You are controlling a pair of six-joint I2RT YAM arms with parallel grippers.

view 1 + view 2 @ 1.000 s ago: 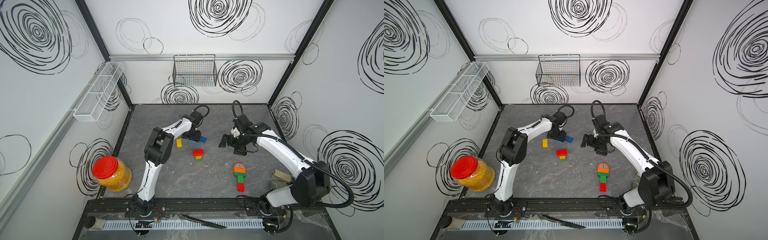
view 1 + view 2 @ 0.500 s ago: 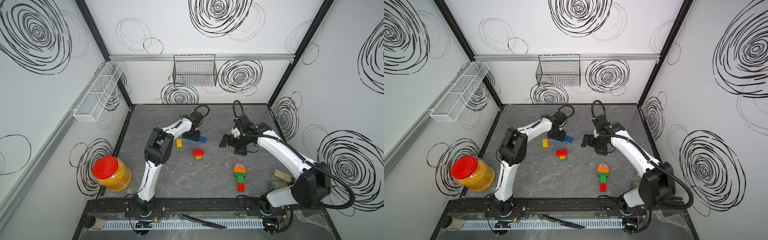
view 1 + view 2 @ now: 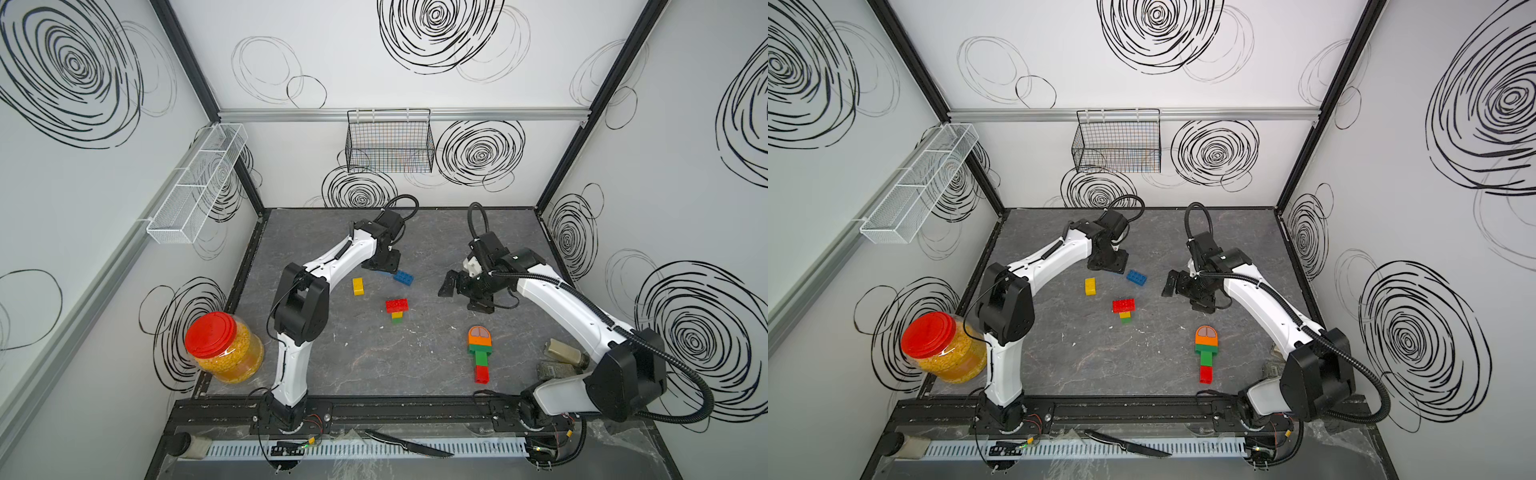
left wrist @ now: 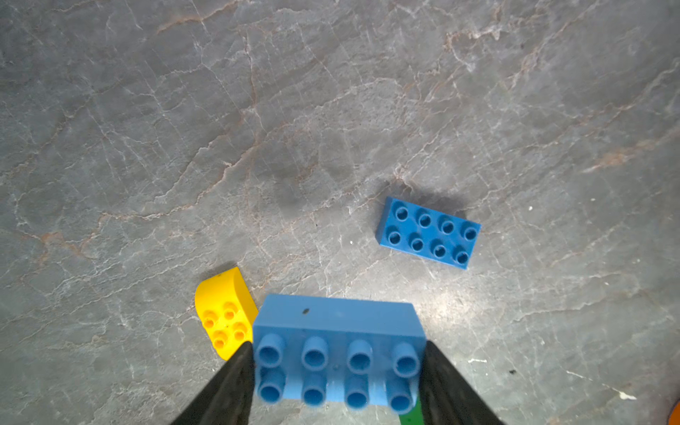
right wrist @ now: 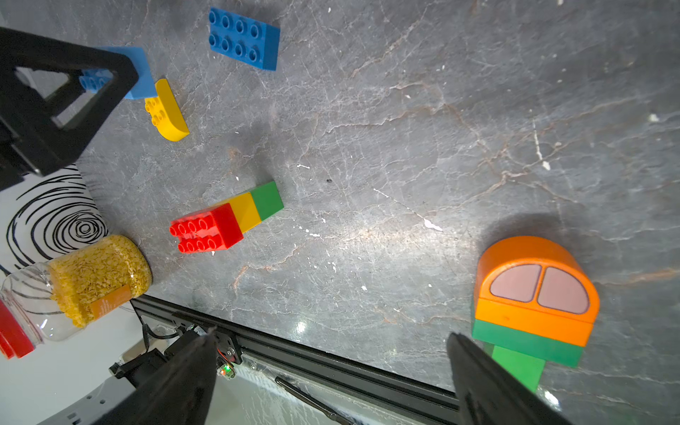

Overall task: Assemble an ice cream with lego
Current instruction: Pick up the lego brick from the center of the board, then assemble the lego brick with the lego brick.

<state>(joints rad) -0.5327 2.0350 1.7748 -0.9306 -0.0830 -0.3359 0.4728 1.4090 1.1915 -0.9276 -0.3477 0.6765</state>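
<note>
While left gripper (image 3: 381, 266) hangs low behind red-topped stack (image 3: 397, 309) in both top views, right gripper (image 3: 464, 296) hovers right of stack, jaws spread wide, empty. Loose blue brick (image 3: 403, 277), yellow dome piece (image 3: 358, 286) just behind stack; orange-domed cone (image 3: 480, 353) well apart, front-right of stack.
Left wrist: jaws clamped on both ends of held blue brick (image 4: 336, 353), yellow dome piece (image 4: 224, 316) just beside.
Right wrist: fingers (image 5: 489, 386) far apart, nothing between.

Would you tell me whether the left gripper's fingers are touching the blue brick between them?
Touching: the left wrist view shows the left gripper fingers flush against the blue brick, with no gap.
</note>
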